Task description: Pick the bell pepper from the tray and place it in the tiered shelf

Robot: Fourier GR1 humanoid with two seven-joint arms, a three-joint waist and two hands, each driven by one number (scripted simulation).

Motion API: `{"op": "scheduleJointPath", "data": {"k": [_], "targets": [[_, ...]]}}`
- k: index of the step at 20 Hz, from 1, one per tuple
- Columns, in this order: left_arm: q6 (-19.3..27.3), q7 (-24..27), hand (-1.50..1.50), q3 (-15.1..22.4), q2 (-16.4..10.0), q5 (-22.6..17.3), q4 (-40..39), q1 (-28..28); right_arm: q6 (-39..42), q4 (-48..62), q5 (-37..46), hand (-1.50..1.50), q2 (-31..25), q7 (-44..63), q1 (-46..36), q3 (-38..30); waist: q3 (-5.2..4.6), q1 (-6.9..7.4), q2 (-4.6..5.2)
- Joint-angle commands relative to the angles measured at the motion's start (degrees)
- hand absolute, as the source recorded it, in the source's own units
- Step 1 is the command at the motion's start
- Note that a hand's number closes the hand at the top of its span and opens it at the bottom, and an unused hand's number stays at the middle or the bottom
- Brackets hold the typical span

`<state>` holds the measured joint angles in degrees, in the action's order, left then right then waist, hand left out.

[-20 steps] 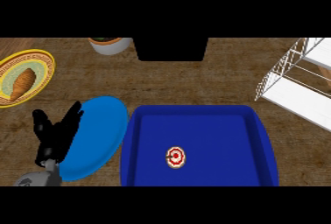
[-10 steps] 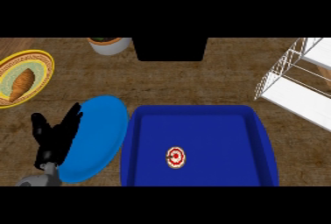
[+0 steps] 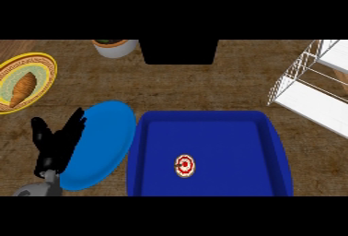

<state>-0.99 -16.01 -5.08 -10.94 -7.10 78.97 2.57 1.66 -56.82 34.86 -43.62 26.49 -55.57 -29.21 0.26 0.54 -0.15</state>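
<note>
A small red bell pepper (image 3: 184, 165), seen from above with a pale ring round its stem, lies in the dark blue tray (image 3: 272, 138), a little left of the tray's middle. The white wire tiered shelf (image 3: 314, 87) stands at the right edge of the head view. My left hand (image 3: 58, 140) is at the lower left, fingers straight and pointing up, lying over the left rim of a light blue plate (image 3: 102, 143). It holds nothing and is well left of the pepper. My right hand does not show.
A yellow-rimmed plate (image 3: 37, 64) with a croissant (image 3: 24, 87) sits at the upper left. A potted plant (image 3: 114, 46) and a black box (image 3: 179, 50) stand along the back. Bare wooden counter (image 3: 204, 87) lies between the tray and the shelf.
</note>
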Motion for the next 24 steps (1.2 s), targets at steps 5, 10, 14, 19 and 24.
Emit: {"op": "scheduleJointPath", "data": {"k": [5,10,14,19,24], "targets": [[0.8,-2.8,0.0,0.8,1.0,0.5,0.2,0.4,-5.9,-0.7,-7.9,-1.5,1.7,2.2,-3.3,-7.3,-0.26,-0.25,0.09],[0.5,0.1,0.0,-1.3,0.0,0.9,-5.3,3.2,-11.6,-2.6,-8.2,-1.5,-1.2,2.1,-2.2,-9.6,-0.31,-0.83,0.23],[0.7,-1.4,0.0,0.5,1.1,1.2,-0.1,-1.0,-13.1,-1.0,-6.6,-1.5,-7.7,2.3,1.9,-12.5,-0.26,-0.51,0.16],[1.1,-0.9,0.0,1.3,2.4,1.6,1.3,-3.0,-14.1,-4.8,-9.3,-1.5,-13.0,7.6,4.2,-19.0,-0.24,-1.0,-0.12],[-1.2,2.1,0.0,-1.8,0.3,0.1,-4.3,-0.3,-9.9,-5.3,-17.3,-1.5,-14.7,3.8,12.8,-28.1,-0.25,-1.54,0.02]]}}
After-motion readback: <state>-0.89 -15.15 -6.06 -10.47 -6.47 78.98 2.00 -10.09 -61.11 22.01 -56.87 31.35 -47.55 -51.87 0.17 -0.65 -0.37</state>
